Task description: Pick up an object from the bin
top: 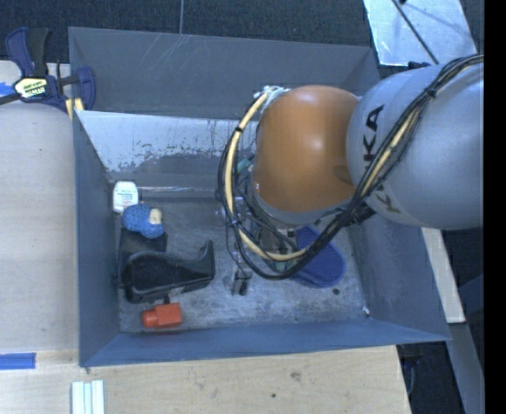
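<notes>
My gripper hangs low over the middle of the bin floor, mostly hidden under the arm's wrist fittings. Just to its left lies a black curved tool-like thing, whose upturned tip comes close to the gripper. A flat blue thing lies to the right, partly covered by the arm. Nothing shows held in the gripper.
At the front left lies a small orange-red block. A blue rounded thing with a pale yellow piece and a small white container lie at the back left. The arm, with its orange cover and cables, fills the bin's right half.
</notes>
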You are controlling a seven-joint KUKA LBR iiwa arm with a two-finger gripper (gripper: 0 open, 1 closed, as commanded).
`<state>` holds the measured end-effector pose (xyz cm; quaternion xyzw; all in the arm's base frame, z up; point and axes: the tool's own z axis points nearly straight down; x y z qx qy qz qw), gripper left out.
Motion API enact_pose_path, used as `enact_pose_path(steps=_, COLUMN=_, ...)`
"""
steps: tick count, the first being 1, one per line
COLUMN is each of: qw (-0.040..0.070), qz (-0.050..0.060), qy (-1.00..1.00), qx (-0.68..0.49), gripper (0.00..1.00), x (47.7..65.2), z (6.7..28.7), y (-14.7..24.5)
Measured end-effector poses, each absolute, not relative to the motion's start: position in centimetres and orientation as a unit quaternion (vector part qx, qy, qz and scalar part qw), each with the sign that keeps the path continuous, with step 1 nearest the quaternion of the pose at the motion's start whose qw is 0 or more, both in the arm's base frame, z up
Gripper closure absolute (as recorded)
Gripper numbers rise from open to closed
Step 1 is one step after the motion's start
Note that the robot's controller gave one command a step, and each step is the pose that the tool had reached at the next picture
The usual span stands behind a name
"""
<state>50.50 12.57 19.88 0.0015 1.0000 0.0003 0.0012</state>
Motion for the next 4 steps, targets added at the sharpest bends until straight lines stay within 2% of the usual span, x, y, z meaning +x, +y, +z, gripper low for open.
enact_pose_path(steps=1, qw=-0.002, qz=0.000, qy=0.993, qx=-0.114, gripper=0.00, x=52.4, z=9.2, y=15.7)
enact_pose_path(steps=2, qw=-0.001, qz=0.000, qy=0.994, qx=-0.114, gripper=1.00, x=52.5, z=9.6, y=15.7)
enact_pose_path(steps=3, qw=0.002, qz=-0.001, qy=0.993, qx=-0.118, gripper=1.00, x=53.7, z=18.7, y=15.3)
enact_pose_path(steps=4, qw=0.000, qz=-0.001, qy=0.971, qx=-0.239, gripper=1.00, x=52.8, z=25.2, y=11.5)
